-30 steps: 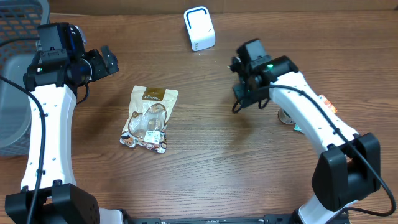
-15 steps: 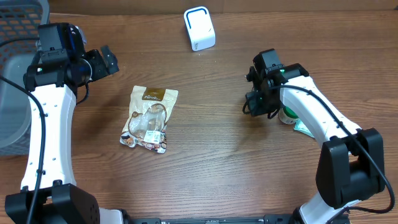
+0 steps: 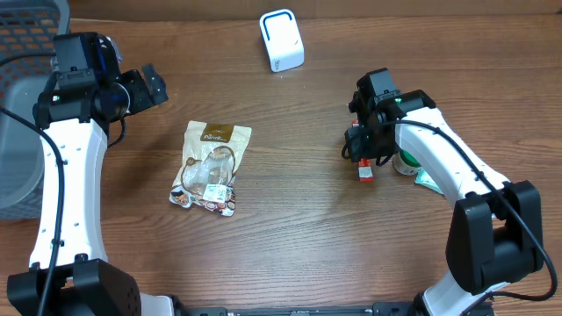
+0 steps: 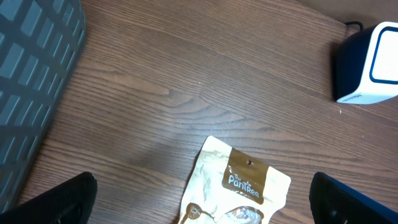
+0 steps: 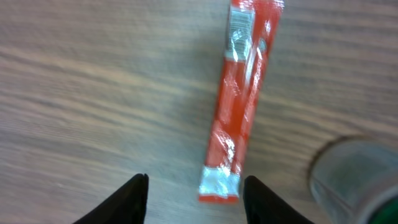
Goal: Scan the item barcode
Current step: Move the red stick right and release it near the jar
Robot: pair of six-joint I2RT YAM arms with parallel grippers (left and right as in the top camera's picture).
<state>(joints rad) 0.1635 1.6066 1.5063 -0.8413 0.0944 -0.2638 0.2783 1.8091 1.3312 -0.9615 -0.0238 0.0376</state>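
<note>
So the red stick packet point(image 5: 242, 106) is lying flat on the counter point(image 5: 93, 93), with the right jaws apart just above it. The left jaws are wide apart too, near the snack pouch point(image 4: 239, 186).

A grey mesh basket point(image 3: 22, 31) sits at the wooden table's point(image 3: 290, 246) far left corner; 1 small green-topped tub point(image 3: 407, 163) stands toward the right.

I'm seeing a red sachet point(image 5: 239, 106) with shiny silver ends on my brown wood-grain table point(image 3: 290, 237). The pouch point(image 3: 211, 167) reads cream with a brown label. The scanner point(image 3: 281, 39) is white, its face blue-rimmed. There's a grey lattice basket point(image 4: 31, 74) and a touch of green on the little tub point(image 3: 406, 162).
</note>
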